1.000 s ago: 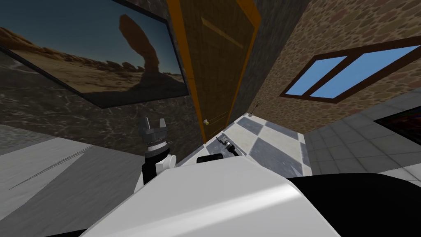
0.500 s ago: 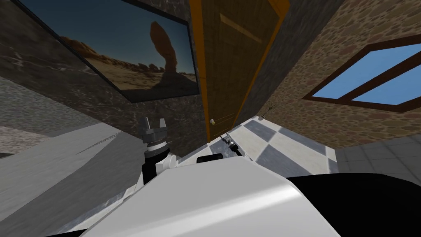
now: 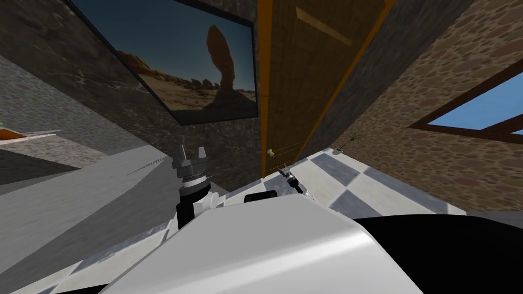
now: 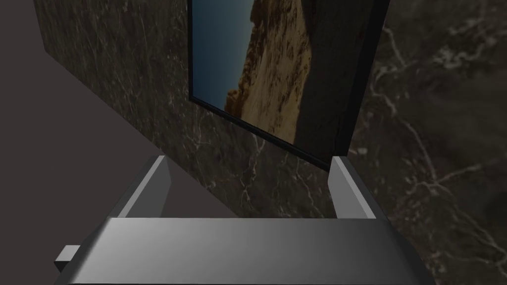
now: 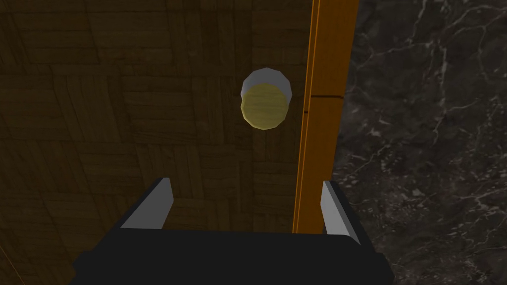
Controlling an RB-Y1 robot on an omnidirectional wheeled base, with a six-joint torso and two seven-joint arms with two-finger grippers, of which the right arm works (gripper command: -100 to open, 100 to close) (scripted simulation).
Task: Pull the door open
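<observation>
A dark brown wooden door (image 3: pixel 311 76) in an orange frame (image 3: pixel 264 102) stands ahead, set in a dark marble wall. Its round yellowish knob (image 3: pixel 271 152) sits near the frame's edge. In the right wrist view the knob (image 5: pixel 264 103) lies ahead of my right gripper (image 5: pixel 245 195), a short way off and untouched. That gripper is open, its fingers (image 5: pixel 157 200) empty, and it shows small below the knob in the head view (image 3: pixel 283 169). My left gripper (image 3: pixel 190 153) is raised to the left, open (image 4: pixel 247 185) and empty.
A large framed desert picture (image 3: pixel 189 61) hangs on the marble wall left of the door. A stone wall with a window (image 3: pixel 480 112) runs along the right. A small twig plant (image 3: pixel 347 140) stands at the floor's corner. Checkered tiles (image 3: pixel 347 178) cover the floor.
My whole view has swung: door, picture and window have slid to the right and the knob sits nearer the right gripper. The left arm keeps its pose.
</observation>
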